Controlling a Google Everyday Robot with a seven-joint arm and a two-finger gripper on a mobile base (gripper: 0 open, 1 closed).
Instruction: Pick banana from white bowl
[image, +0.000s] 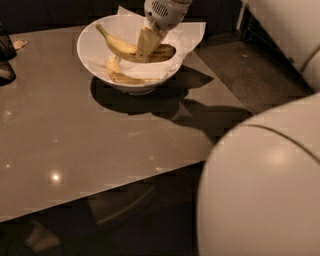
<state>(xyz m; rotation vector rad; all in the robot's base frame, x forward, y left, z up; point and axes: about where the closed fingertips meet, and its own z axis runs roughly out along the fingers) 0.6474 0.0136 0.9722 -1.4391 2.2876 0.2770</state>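
The white bowl (95, 55) stands at the far side of the brown table. The banana (119, 46), long and yellow with a thin stem pointing to the upper left, lies across the bowl's upper part. A shorter curved banana (124, 78) lies below it in the bowl. My gripper (146, 44) reaches down from above into the bowl and sits over the middle of the long banana, covering part of it.
A white sheet (192, 31) lies in the bowl and sticks out at the back right. A dark object (5, 52) stands at the table's left edge. My white arm and body (260, 190) fill the lower right. The table's near edge (100, 200) runs across the lower left.
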